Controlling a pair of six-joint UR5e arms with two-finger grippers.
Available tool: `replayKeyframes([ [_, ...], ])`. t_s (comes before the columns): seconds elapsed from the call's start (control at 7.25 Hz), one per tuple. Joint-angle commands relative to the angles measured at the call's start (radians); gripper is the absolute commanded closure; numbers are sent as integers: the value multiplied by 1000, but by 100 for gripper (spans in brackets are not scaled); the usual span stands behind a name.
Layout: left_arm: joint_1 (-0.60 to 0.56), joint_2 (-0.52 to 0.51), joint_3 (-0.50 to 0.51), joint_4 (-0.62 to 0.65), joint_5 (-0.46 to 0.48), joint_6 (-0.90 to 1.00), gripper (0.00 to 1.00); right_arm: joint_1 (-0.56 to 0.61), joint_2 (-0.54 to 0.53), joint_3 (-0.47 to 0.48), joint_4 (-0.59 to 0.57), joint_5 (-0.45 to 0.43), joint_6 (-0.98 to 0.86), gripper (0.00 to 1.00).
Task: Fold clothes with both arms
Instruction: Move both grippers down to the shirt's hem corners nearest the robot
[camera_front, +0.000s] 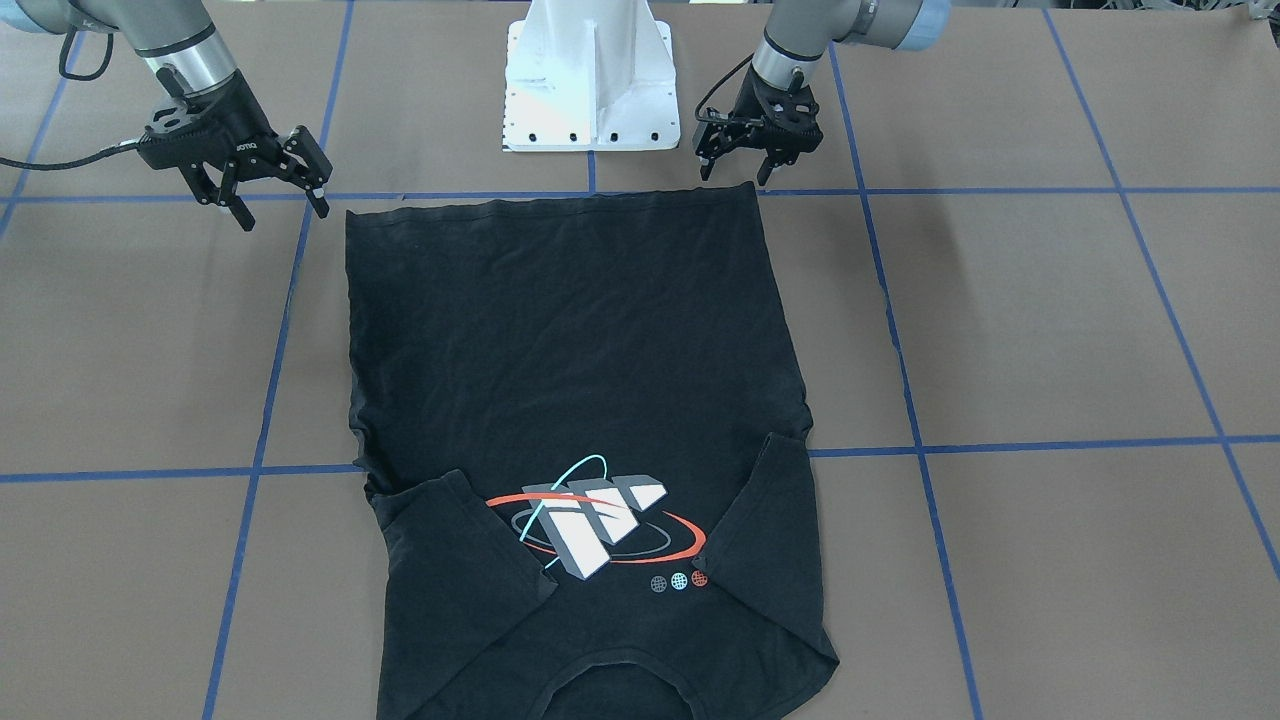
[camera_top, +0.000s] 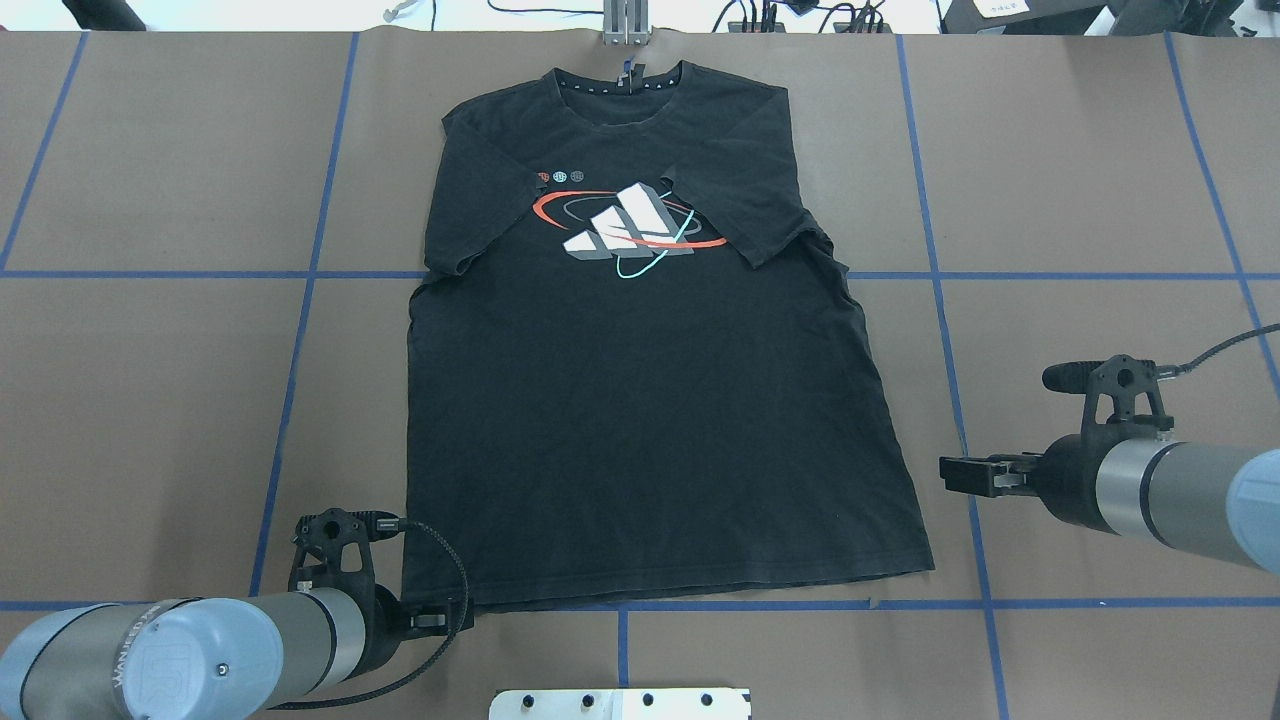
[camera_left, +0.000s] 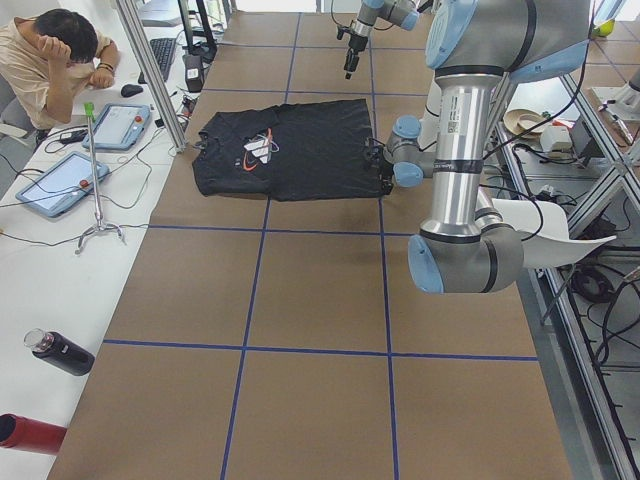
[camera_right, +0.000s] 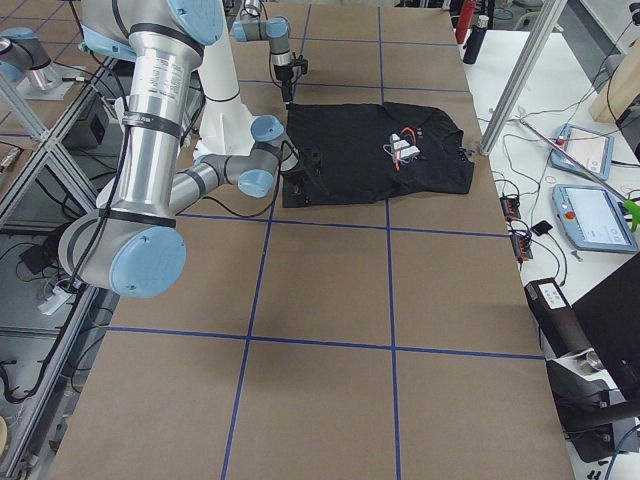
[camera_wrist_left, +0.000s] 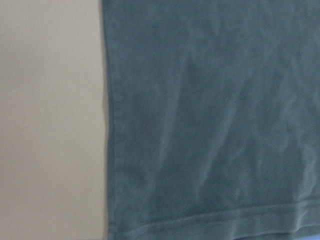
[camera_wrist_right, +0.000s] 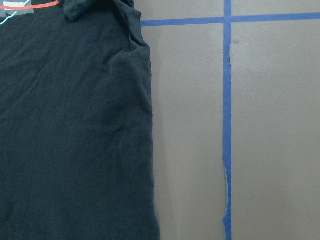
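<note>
Layout: one T-shirt (camera_top: 640, 420) lies flat and print-up on the table (camera_top: 150, 400); its long axis runs straight out from both claws, with the hem (camera_top: 700, 590) on their near side and the collar (camera_top: 622, 120) at the far end; both sleeves (camera_top: 470, 200) are turned in over the chest.

Left gripper (camera_front: 735, 172): jaws spread, nothing held; it hangs almost on its own hem corner, which lies just ahead of the fingertips and a touch outward; the left wrist view shows that corner's side edge and hem seam.

Right gripper (camera_front: 283, 210): jaws spread wide, nothing held; it stands off to the outside of the shirt's side edge, over bare table; the cloth lies inward of it, near but apart; its hem corner lies inward and a little back toward the robot.

Judgement: the left claw is the nearer; the right must close inward before both hem corners can be pinched together; the fold should then travel along the long axis, hem toward collar.

Count: T-shirt, one; grippers, two; sleeves, two.
</note>
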Motion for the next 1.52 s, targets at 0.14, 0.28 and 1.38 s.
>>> replayKeyframes([
  [0.14, 4, 2, -1, 10, -4, -7, 30, -6, 0, 0, 1, -12, 0, 0],
  [0.28, 1, 5, -1, 10, -4, -5, 32, -6, 1, 0, 1, -14, 0, 0],
  [1.38, -13, 4, -1, 56, -9, -2, 100, -15, 2, -1, 1, -17, 0, 0],
])
